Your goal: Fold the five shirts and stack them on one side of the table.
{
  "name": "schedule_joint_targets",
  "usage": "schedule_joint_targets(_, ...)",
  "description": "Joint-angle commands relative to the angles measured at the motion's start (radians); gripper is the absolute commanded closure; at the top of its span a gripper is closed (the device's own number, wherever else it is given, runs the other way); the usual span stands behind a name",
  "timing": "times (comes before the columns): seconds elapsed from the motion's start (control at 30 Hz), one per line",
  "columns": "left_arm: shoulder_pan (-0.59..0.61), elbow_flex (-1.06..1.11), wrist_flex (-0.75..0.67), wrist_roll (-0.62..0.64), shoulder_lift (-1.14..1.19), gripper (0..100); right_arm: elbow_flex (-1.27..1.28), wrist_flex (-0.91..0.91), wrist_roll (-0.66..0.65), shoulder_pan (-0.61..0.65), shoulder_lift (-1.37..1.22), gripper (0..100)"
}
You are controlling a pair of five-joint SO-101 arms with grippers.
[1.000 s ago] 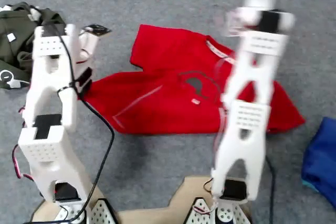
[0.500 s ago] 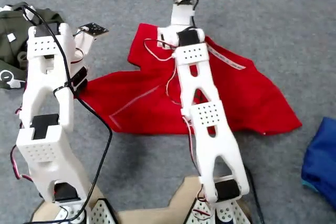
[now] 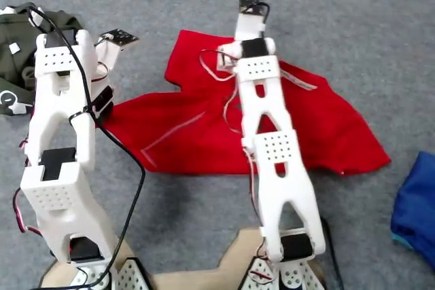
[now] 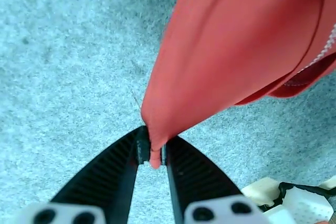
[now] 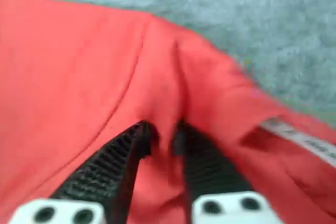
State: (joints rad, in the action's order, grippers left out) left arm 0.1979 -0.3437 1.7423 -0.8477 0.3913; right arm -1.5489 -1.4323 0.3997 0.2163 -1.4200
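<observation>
Folding looked barely started. The red shirt (image 3: 197, 127) lay in the middle of the table (image 3: 380, 25). It was bumpy and partly doubled over, not a neat fold yet.

The left end effector (image 4: 152, 153) was pinched tight on one tip of the red shirt, on the side toward the table's left edge. The right end effector (image 5: 163, 139) was pinched on a bunch of the same red cloth, near the shirt's far side.

A dark green shirt (image 3: 20, 25) sat in a heap at the far left corner. A blue shirt (image 3: 416, 208) sat in a lump at the right edge. Both looked unfolded.

So it seemed that no shirt was finished. Most of the folding, and all of the stacking on one side, was left to do.
</observation>
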Motion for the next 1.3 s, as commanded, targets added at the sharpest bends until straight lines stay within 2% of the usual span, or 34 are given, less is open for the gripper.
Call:
schedule_joint_targets(0.0, -0.002, -0.008, 0.017, 0.008, -0.013, 98, -0.021, -0.075, -0.012, -0.015, 0.047, 99.2)
schedule_joint_targets(0.23, 0.0, -0.014, 0.017, 0.008, -0.015, 98, -0.05, -0.358, -0.038, -0.048, 0.113, 99.2)
schedule_joint_targets(0.43, 0.017, -0.015, 0.017, 0.002, -0.015, 98, 0.071, -0.354, -0.041, -0.143, 0.213, 99.3)
schedule_joint_targets(0.87, 0.086, 0.049, 0.018, -0.127, -0.033, 98, 0.987, -0.351, -0.086, -0.17, 0.776, 99.3)
schedule_joint_targets(1.27, 0.068, 0.571, 0.018, -0.39, -0.513, 98, 1.6, -0.348, -0.135, -0.163, 1.176, 99.1)
